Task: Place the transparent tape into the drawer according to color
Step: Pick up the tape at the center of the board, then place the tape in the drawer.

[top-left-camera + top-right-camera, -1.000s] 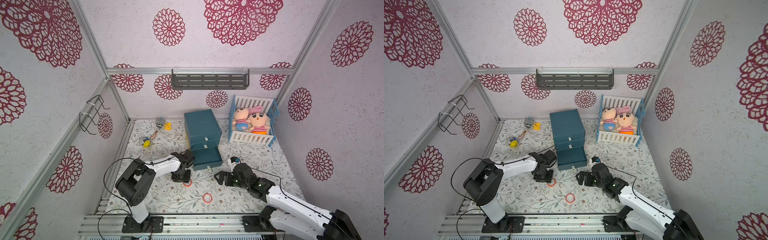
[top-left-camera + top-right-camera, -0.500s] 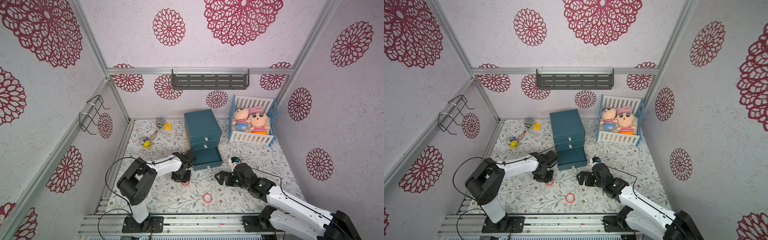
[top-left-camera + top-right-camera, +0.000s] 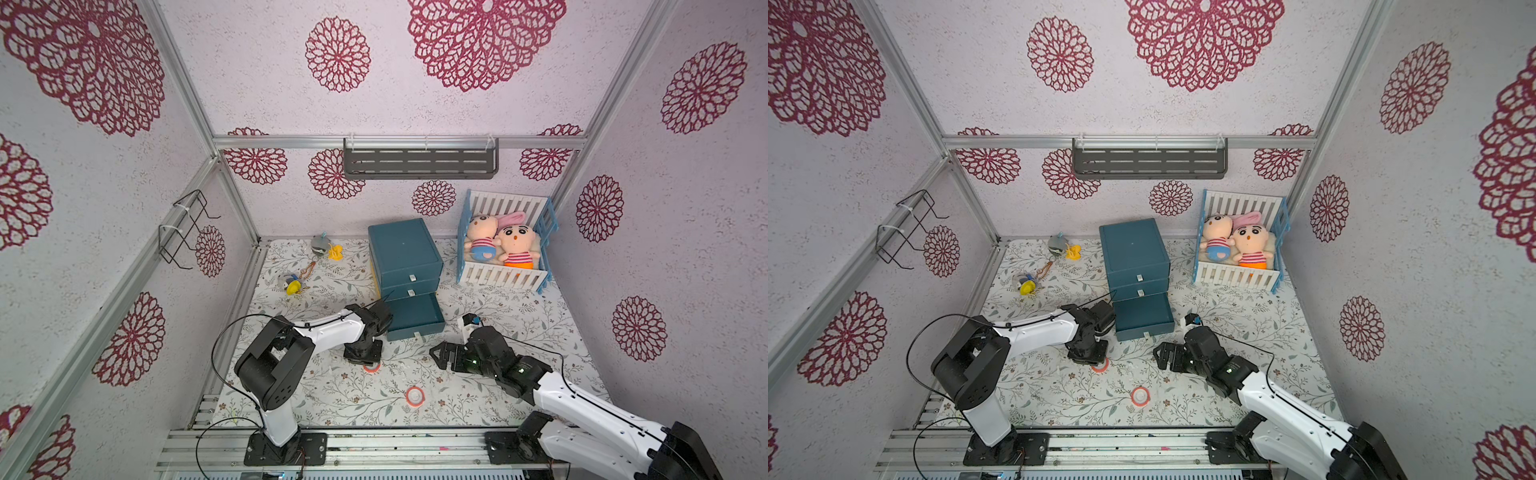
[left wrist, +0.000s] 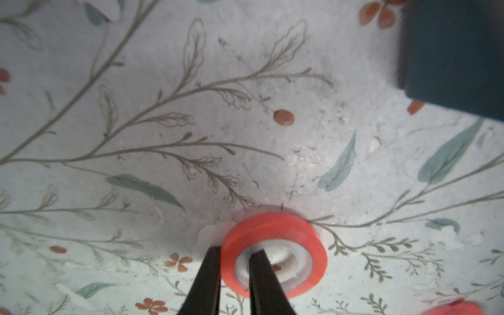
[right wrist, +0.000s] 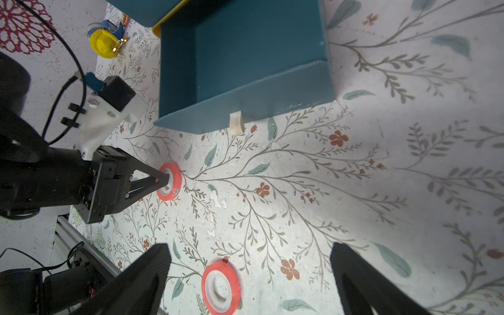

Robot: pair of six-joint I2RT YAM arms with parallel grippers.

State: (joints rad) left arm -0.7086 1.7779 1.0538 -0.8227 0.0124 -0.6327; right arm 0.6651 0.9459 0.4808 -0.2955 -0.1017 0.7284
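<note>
A red-orange transparent tape ring with a white core lies on the floral floor, just in front of the open bottom drawer. My left gripper is shut on the ring's wall, one finger inside the core and one outside. Both top views show the same grip, the ring under the left gripper. A second red-orange ring lies flat nearer the front, a little in front and to the left of my right gripper, which hangs open above the floor. The drawer's inside looks empty.
The blue drawer cabinet stands at the back middle, its two upper drawers closed. A blue-and-white crib with two dolls is at the back right. Yellow keychain toys lie at the back left. The two arms are close together.
The left gripper's fingers have closed onto the wall of the red-orange ring. The right arm has stayed where it was, open.
</note>
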